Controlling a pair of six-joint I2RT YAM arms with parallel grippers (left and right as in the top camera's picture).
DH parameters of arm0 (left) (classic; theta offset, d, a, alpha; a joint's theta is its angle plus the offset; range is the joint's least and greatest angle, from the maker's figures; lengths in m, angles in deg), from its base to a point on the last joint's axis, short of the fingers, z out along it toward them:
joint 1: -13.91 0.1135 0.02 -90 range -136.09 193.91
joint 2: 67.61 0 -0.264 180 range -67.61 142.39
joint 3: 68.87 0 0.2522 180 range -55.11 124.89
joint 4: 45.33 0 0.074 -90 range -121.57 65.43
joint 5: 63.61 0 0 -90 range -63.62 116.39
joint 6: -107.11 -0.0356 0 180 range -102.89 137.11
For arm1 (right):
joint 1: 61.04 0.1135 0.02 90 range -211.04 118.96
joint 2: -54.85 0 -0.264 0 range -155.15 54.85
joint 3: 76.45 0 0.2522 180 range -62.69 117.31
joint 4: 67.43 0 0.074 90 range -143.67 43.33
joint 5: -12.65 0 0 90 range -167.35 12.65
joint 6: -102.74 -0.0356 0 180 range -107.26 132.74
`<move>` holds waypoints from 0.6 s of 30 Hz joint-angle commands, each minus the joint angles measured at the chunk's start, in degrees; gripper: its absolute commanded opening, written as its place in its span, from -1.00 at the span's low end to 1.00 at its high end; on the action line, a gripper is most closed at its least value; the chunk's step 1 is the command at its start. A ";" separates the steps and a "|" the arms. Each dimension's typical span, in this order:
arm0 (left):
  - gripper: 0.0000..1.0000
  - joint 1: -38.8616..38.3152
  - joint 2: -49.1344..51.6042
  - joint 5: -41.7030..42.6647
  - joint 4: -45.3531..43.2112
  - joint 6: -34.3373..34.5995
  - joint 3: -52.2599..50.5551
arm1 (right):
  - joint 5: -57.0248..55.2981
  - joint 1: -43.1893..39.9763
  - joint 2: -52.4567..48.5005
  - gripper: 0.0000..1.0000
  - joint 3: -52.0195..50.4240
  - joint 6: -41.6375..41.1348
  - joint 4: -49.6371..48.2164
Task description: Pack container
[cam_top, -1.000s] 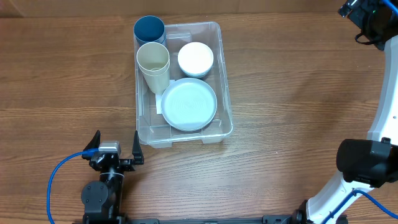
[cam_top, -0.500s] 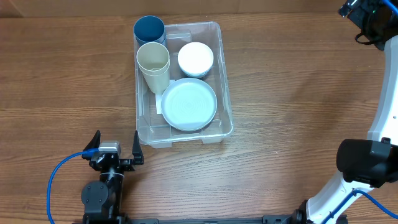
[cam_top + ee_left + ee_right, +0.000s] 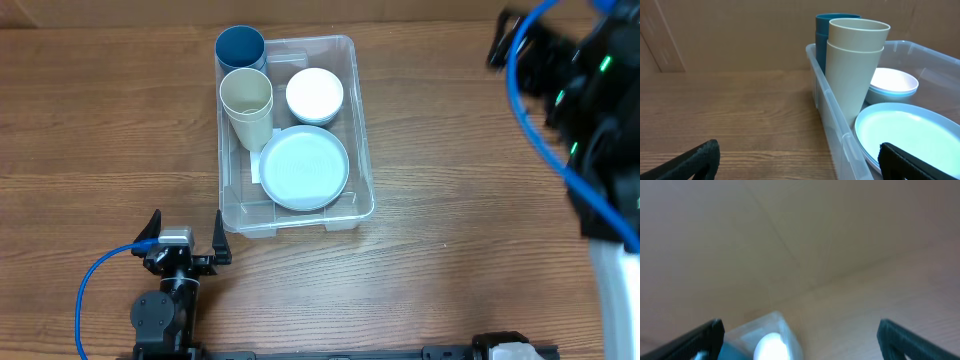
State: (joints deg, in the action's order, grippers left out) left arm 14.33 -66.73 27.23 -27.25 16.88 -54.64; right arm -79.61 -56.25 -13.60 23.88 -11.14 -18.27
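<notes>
The clear rectangular container (image 3: 361, 130) stands at the table's middle. In it are a blue cup (image 3: 240, 47), a beige cup (image 3: 246, 95), a white bowl (image 3: 315, 95) and a pale plate (image 3: 304, 167). My left gripper (image 3: 186, 240) is held open above the table just off the container's near left corner. In the left wrist view the container wall (image 3: 832, 122) runs between its spread fingertips (image 3: 697, 160). My right arm (image 3: 575, 110) is a blur at the far right. In the right wrist view the right gripper (image 3: 800, 340) is open and empty, high above the blurred container (image 3: 782, 325).
A blue cable (image 3: 95, 285) loops from the left arm's base at the near edge. A blue cable (image 3: 530, 110) also trails on the right arm. Bare wood table (image 3: 450, 200) lies on both sides of the container.
The right arm has swung in from the far right corner and now fills the right edge as a blur. The left arm and the container's contents have not moved.
</notes>
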 commanded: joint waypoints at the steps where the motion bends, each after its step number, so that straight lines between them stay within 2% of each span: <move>1: 1.00 0.39 -0.63 -0.11 0.15 -1.07 -0.20 | 1.09 0.87 12.28 1.00 -19.61 2.14 -17.29; 2: 1.00 0.39 -0.63 -0.13 0.15 -1.07 -0.20 | 4.81 0.87 18.23 1.00 -28.76 9.64 -25.64; 5: 1.00 0.39 -0.63 -0.11 0.15 -1.07 -0.20 | 8.39 0.68 31.63 1.00 -44.04 19.50 -30.69; 8: 1.00 0.39 -0.63 -0.13 0.15 -1.07 -0.20 | 8.44 -1.11 44.26 1.00 -57.64 19.41 -34.16; 13: 1.00 0.42 -0.63 -0.13 0.13 -1.07 -0.20 | 8.41 -1.55 57.18 1.00 -73.79 19.41 -37.38; 18: 1.00 0.39 -0.63 -0.13 0.15 -1.07 -0.20 | 8.41 -1.55 66.93 1.00 -82.90 19.41 -37.48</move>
State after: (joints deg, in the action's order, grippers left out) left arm 14.33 -66.75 27.23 -27.21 16.88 -54.64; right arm -71.57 -57.65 49.35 -56.66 7.88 -55.12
